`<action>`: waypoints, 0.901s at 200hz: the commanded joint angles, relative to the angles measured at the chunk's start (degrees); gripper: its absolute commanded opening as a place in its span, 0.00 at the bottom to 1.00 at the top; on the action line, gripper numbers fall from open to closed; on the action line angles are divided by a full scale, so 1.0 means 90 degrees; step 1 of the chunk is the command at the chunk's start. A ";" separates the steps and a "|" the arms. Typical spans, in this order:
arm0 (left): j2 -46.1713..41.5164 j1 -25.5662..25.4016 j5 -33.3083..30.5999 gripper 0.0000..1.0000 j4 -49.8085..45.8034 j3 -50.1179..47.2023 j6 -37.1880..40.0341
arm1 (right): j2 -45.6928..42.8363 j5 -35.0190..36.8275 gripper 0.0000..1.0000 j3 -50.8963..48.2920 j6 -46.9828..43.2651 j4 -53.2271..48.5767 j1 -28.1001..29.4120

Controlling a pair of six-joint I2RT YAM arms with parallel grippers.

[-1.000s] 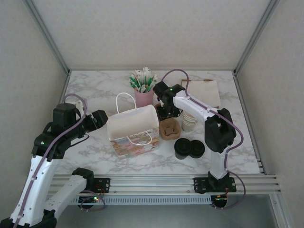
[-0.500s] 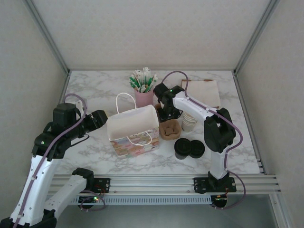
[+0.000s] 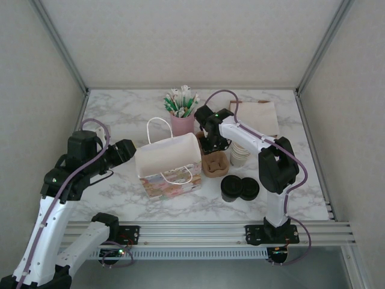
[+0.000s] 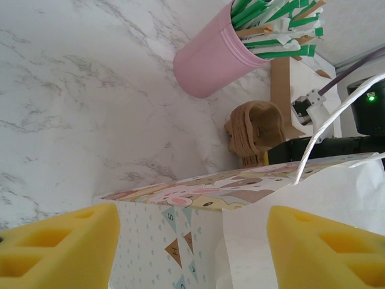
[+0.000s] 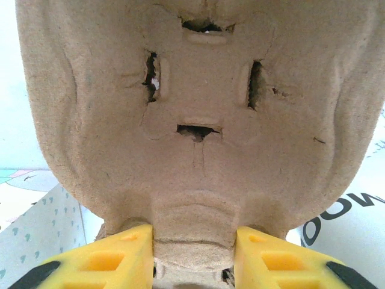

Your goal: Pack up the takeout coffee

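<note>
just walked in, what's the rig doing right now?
Mid-pack. The right arm's fingers are shut on the rim of the brown pulp cup carrier, just right of the paper bag. The left arm's fingers are open at the bag's left end, with the bag's edge between them. The stack of cream cups and the black lids sit to the right, with neither arm touching them.

Tan carrier (image 5: 198, 120) — pink cup (image 4: 210, 60)
</note>
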 commanded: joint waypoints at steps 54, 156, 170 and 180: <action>-0.0005 -0.0086 -0.0201 0.66 -0.0212 0.0036 -0.0039 | -0.0537 -0.0096 0.38 -0.0177 -0.0021 0.0125 0.0048; -0.0058 -0.0131 -0.0215 0.66 -0.0207 -0.0004 -0.0129 | -0.0329 -0.0156 0.46 -0.0394 0.0048 0.0526 -0.0049; -0.0052 -0.0135 -0.0216 0.66 -0.0207 -0.0006 -0.0140 | -0.0322 -0.0163 0.48 -0.0424 0.0049 0.0550 -0.0068; -0.0053 -0.0143 -0.0220 0.66 -0.0197 -0.0004 -0.0148 | -0.0291 -0.0166 0.48 -0.0443 0.0049 0.0542 -0.0081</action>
